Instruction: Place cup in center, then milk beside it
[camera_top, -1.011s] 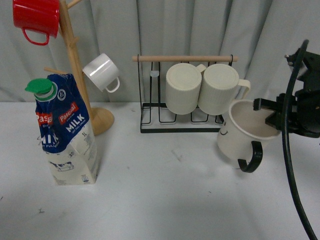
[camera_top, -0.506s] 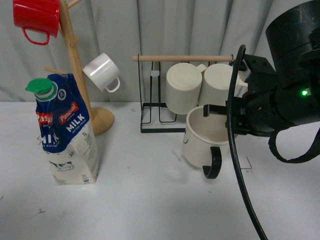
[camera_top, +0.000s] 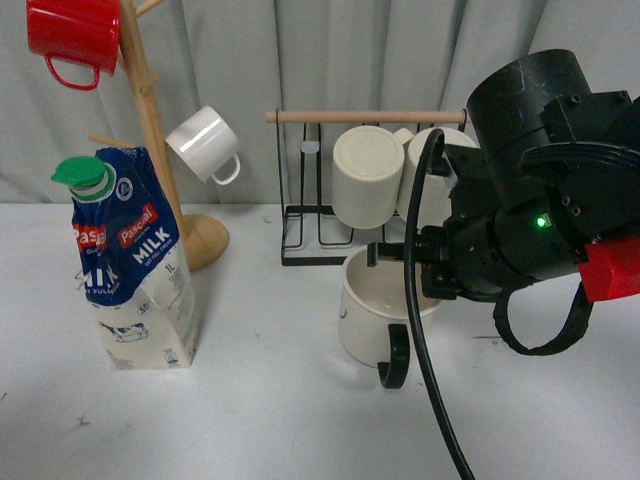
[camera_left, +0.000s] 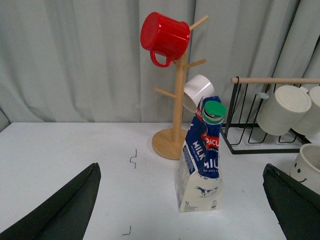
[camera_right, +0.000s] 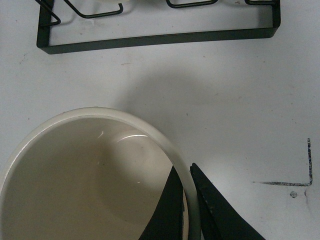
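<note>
white table (camera_top: 280, 405), right claw (camera_right: 189, 202) tight on the cup (camera_top: 362, 315) rim (left claw (camera_left: 181, 169) wide apart)

Soft, even light fills every view; the white tabletop (camera_top: 270, 400) is bright without glare. In the front view the black right arm (camera_top: 530, 200) at three o'clock reads dark and soft. A diffuse grey shadow lies between the wide cream ceramic mug (camera_right: 75, 175) and the black wire rack (camera_right: 150, 41); a small glint marks the mug's inside.

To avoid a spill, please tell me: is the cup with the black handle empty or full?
Empty. The right wrist view looks into the cup and shows only its bare cream inside, no liquid.
</note>
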